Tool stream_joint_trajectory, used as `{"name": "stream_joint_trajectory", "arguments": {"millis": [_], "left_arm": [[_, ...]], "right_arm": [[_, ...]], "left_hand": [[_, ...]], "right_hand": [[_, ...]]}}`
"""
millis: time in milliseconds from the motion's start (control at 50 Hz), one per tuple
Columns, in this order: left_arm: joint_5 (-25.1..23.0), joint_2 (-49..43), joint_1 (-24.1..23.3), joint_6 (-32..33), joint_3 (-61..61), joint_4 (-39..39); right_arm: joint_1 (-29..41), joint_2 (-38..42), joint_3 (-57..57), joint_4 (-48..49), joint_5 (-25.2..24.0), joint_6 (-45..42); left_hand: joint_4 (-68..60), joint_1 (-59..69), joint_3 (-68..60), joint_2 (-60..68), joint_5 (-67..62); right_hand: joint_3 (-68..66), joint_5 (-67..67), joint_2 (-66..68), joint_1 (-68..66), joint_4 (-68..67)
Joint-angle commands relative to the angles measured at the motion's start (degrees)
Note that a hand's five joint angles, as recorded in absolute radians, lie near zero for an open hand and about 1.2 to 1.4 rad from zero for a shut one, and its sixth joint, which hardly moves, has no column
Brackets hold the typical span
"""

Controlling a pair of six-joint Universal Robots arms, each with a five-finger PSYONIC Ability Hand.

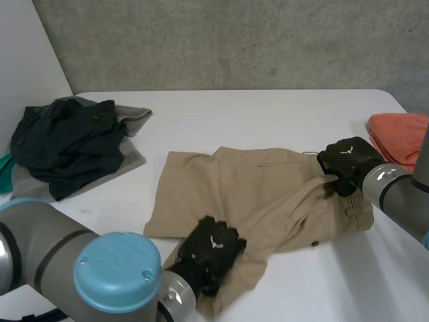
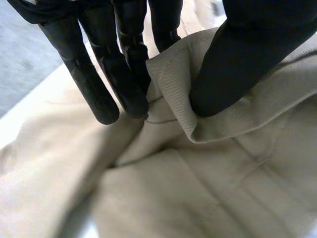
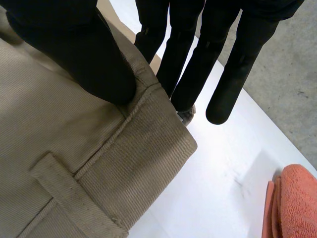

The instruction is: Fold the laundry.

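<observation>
Foreground: left hand (image 1: 211, 248) on the near edge of the khaki trousers (image 1: 268, 188); its wrist view shows a fold pinched between thumb and fingers.
Centre: trousers lie rumpled on the white table (image 1: 268, 114).
Waistband (image 3: 148, 148): right hand (image 1: 348, 161) at its corner; wrist view adds thumb on top near a belt loop (image 3: 74, 198), fingers under the edge, gripping.
Background: dark clothes pile (image 1: 67, 141) far left, orange cloth (image 1: 402, 137) far right.

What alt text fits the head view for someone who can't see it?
Tan trousers lie on a white table, the left robot hand pinching their near edge and the right robot hand pinching the waistband corner. A pile of dark clothes sits at far left, an orange cloth at right.
</observation>
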State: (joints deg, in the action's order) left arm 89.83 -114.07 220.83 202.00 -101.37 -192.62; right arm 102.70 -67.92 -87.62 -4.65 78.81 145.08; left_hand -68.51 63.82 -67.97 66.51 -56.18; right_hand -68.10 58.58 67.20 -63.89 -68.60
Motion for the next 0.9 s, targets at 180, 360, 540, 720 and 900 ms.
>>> {"name": "stream_joint_trajectory", "arguments": {"millis": [180,360,540,720,900], "left_arm": [[-3.77,4.83,15.41,-2.14,5.91,-3.20],[-11.61,-9.23,22.09,-1.79,22.60,-6.62],[-12.49,-25.13,24.03,0.23,41.58,-8.39],[-12.22,-27.18,25.70,2.26,44.24,-7.33],[-11.26,-14.45,26.76,0.94,32.83,-7.51]], "right_arm": [[0.57,3.13,6.67,2.27,0.03,1.25],[3.04,14.64,17.04,15.98,1.17,5.65],[4.88,28.08,27.76,27.40,5.21,3.73],[6.64,35.13,35.06,26.02,7.76,-0.05],[4.80,26.89,29.45,20.74,6.62,2.83]], "left_hand": [[-11.49,16.18,-12.03,13.49,-13.82],[-11.49,16.18,-12.03,13.49,-13.82],[-11.49,16.18,-12.03,13.49,-13.82],[58.51,-53.82,57.97,-56.51,56.18],[58.51,-53.82,57.97,-56.51,56.18]], "right_hand": [[-11.90,11.42,12.80,-16.11,-11.40],[-11.90,11.42,12.80,-16.11,-11.40],[-11.90,11.42,12.80,-16.11,-11.40],[58.10,-58.58,-57.20,53.89,58.60],[58.10,-58.58,-57.20,53.89,58.60]]}}
